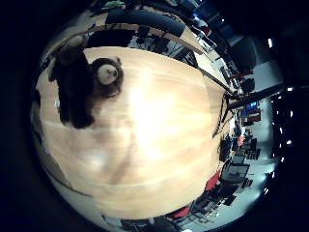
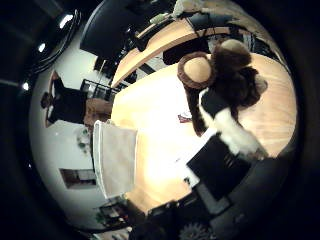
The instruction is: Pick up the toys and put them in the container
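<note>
Brown plush toy (image 1: 91,82) on wooden table (image 1: 159,145), no legible writing.

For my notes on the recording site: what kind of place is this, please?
Probably a lab or office workroom. A plush monkey toy rests on a long wooden table. A white container stands on it, and desks with red chairs fill the room behind.

robot hand (image 2: 225,150), white fingertip (image 2: 237,135) extended
</note>
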`<state>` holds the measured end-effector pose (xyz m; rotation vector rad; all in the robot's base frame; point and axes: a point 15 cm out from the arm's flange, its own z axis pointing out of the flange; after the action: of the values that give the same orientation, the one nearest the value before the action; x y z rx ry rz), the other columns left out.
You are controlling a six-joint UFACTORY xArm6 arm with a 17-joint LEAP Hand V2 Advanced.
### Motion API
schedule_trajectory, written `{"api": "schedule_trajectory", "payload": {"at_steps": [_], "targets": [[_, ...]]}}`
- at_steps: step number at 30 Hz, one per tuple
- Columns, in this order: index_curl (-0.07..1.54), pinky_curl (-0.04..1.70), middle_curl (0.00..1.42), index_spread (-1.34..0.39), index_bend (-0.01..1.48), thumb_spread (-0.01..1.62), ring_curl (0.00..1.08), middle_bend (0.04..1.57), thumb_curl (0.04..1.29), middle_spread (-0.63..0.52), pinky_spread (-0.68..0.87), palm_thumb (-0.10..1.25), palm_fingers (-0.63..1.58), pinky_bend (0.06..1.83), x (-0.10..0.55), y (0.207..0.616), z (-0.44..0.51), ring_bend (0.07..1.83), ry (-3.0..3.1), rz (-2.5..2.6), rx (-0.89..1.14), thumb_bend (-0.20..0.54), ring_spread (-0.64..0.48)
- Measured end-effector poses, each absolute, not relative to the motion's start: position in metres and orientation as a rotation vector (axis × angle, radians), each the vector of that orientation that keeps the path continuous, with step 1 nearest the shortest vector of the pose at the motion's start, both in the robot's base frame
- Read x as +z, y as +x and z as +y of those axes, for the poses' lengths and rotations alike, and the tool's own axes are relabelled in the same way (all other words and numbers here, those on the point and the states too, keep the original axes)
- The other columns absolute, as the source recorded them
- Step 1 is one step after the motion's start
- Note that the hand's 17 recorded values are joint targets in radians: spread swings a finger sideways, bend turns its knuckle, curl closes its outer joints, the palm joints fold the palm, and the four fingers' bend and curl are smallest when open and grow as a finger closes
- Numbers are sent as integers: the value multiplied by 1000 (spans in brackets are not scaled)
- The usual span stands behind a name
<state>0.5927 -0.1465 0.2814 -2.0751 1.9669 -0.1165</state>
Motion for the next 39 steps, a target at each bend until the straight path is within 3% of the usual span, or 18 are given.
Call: {"api": "schedule_trajectory", "payload": {"at_steps": [11,26,30,34,39], "targets": [[458,209,409,-532,208,917,291,442,301,-340,128,565,211,801,264,617,-119,679,-2140,1919,-44,-32,-259],[395,142,379,-507,177,914,267,380,316,-295,241,591,308,627,237,644,-107,650,-2118,1918,-103,-18,-234],[391,108,389,-531,203,928,289,425,338,-350,149,713,564,595,242,658,-113,790,-2054,1941,-177,8,-323],[388,140,432,-572,169,927,349,521,366,-440,-183,857,1087,829,238,671,-122,951,-1994,1967,-236,30,-398],[454,239,515,-591,231,915,426,680,382,-455,-426,945,1299,1006,233,670,-129,1036,-1972,1993,-231,15,-376]]}}
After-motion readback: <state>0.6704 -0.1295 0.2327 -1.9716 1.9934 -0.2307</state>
